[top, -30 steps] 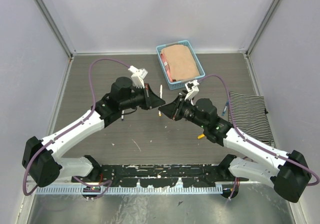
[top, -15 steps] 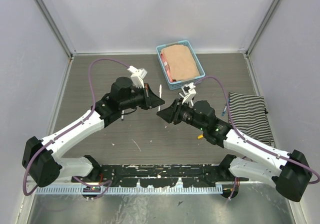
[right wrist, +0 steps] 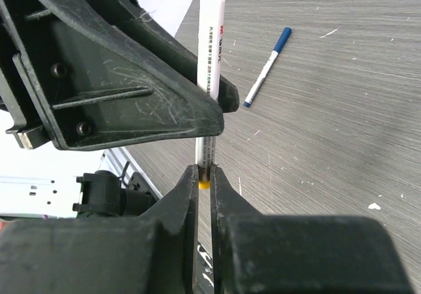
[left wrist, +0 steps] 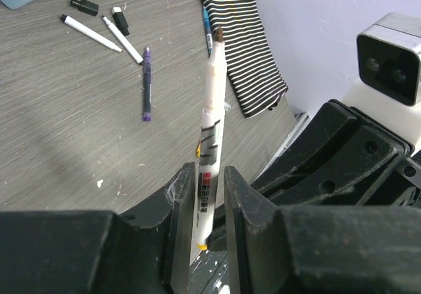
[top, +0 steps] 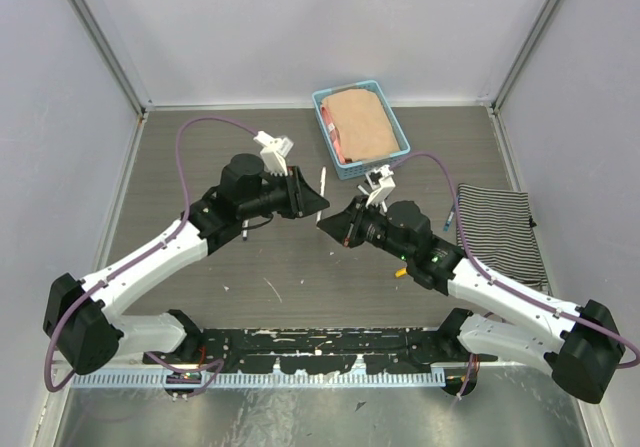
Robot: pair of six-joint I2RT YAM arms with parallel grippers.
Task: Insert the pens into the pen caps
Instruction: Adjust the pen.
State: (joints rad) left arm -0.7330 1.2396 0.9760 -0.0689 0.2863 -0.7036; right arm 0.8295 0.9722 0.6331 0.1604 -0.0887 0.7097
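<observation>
One white pen [left wrist: 212,97] spans two claws: right claw [right wrist: 202,173] pinches its yellow end; whether left claw [left wrist: 209,173] grips, I cannot tell.

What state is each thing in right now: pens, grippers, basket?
white pen: nib bare, raised between both grippers.
right gripper: shut on the pen's yellow end.
left gripper: jaws around the barrel, grip unclear.
blue-capped pen: capped, lying flat.
purple pen: lying flat.
blue basket: holding tan cloth.
</observation>
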